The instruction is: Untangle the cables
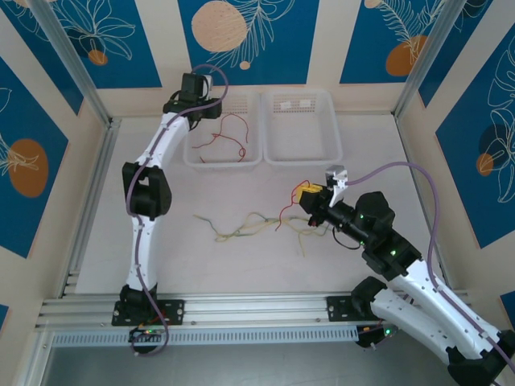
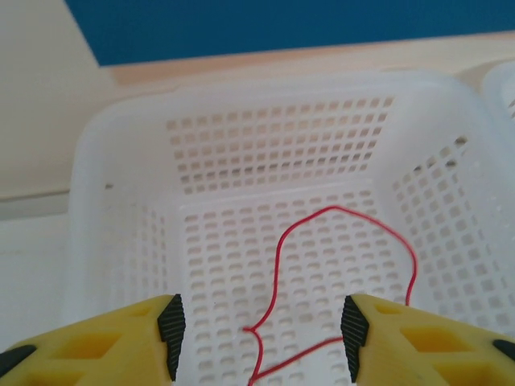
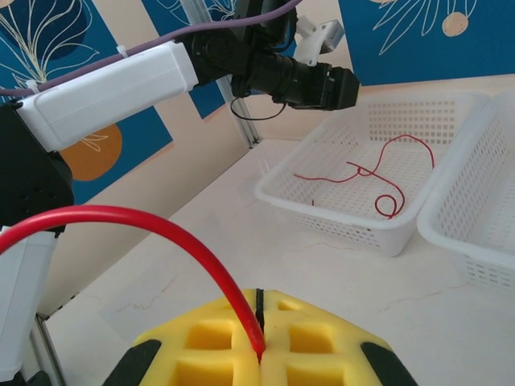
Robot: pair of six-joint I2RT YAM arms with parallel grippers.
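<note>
the step in hand looks like carrying one red strand to the left basket. the right claw [image 3: 259, 310] is pinched tight on a red cable [image 3: 153, 219]. that cable hangs free from the claw, over the pale strands [image 1: 241, 232] on the table [image 1: 105, 241], on the arms' side of the left basket [image 1: 241, 161].

another red strand [image 2: 331, 208] already lies loose inside that basket. the left claw [image 2: 261, 334] hangs just above it with jaws spread, holding nothing.

next, i judge, the right claw needs to carry the cable to the left basket and let go.

in the way: the left arm [image 1: 165, 137] takes up the space over that basket and would have to clear out. the right basket [image 1: 302, 159] sits just beside the left one.
</note>
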